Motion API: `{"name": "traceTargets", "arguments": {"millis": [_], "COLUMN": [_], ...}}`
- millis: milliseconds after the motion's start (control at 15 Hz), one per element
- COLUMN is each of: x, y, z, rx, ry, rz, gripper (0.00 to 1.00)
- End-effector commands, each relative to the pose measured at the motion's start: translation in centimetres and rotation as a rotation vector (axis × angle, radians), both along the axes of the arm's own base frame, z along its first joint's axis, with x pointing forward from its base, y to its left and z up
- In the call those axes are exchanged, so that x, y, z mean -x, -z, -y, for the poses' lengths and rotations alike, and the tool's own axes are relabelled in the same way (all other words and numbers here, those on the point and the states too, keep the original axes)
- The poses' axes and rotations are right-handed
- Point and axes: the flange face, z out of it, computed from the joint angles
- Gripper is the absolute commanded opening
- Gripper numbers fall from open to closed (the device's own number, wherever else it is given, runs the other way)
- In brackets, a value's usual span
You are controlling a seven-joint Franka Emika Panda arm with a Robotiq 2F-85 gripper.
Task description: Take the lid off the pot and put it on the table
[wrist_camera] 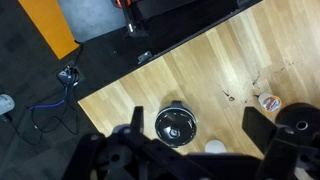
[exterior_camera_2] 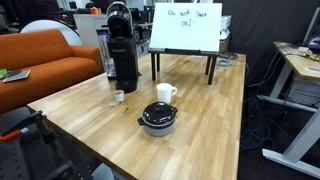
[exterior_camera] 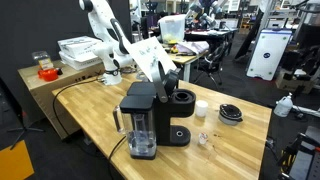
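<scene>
Wrist view, looking straight down, left to right: orange panel (wrist_camera: 45, 25) at upper left, dark floor with a blue cable (wrist_camera: 50, 100), then the table (wrist_camera: 200, 80) edge running diagonally. The lid (wrist_camera: 175, 122) is a shiny dark disc, low centre, seated on the pot (wrist_camera: 160, 136) and covering it. White cup (wrist_camera: 215, 148) is just right of the pot at the bottom edge. A small capsule (wrist_camera: 268, 101) lies further right, and the coffee machine (wrist_camera: 300, 125) is at the right edge.

Gripper (wrist_camera: 198, 132): two dark blurred fingers (wrist_camera: 135, 132) come in at the bottom, one left of the pot, the other well right of the cup. Jaws are spread wide with nothing in them, and I see no contact with the lid.

In an exterior view, the darker cabinet (exterior_camera: 45, 88) with white boxes (exterior_camera: 80, 48) is far left. The arm (exterior_camera: 130, 42) reaches in with its tool end above the pot. Right of the machine come the cup, then the pot near the table's right side, lid on. Cup and pot are near each other, not touching.

In an exterior view, the orange sofa (exterior_camera_2: 40, 65) is left, then the machine with the capsule by its base. The cup is next, with the pot just in front of it, lid on top. A whiteboard sign (exterior_camera_2: 185, 27) stands behind.
</scene>
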Motion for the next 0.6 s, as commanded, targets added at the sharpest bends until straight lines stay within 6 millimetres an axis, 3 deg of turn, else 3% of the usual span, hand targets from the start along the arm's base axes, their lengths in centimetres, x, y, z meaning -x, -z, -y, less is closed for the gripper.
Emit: {"name": "traceTargets", "arguments": {"millis": [0, 267, 533], "x": [0.0, -0.2, -1.9], "y": [-0.1, 0.0, 0.7], "z": [0.0, 0.1, 0.5], "rx": [0.000, 0.000, -0.066], "ry": [0.000, -0.008, -0.048], "rz": [-0.001, 0.003, -0.002], "gripper": [1.00, 1.00, 1.00]}}
